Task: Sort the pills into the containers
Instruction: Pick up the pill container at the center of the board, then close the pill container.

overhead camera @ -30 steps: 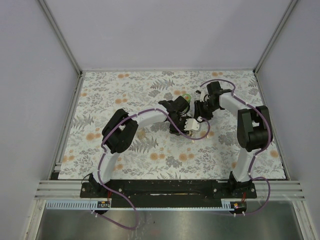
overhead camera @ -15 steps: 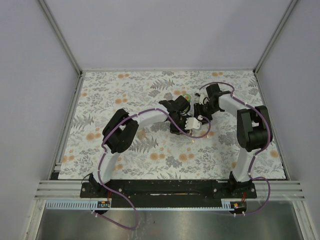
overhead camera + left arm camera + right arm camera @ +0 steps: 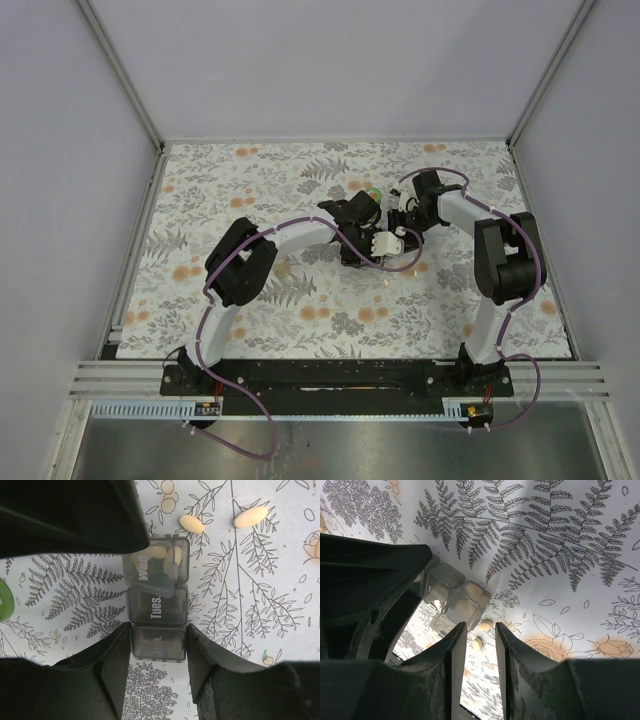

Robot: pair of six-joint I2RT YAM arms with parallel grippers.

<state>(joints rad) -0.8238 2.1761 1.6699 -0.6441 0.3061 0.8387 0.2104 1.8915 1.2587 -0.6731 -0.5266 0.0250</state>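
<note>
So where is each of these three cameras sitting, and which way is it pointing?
Top external: fixed above and behind the robot, looking down on the table; the left arm and right arm show whole.
Left wrist: on the left arm, looking down past the left tool, which clamps the pill organizer; loose pills lie beyond.
Right wrist: on the right arm, looking past the right tool, which is nearly shut, at the table.
Shared: both wrist views show the pill organizer and loose pills.

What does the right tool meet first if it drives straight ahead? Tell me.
Probably the loose pills on the table, seen between the fingertips of the right tool. The clear pill organizer sits just beside that line. Depth is unclear.
</note>
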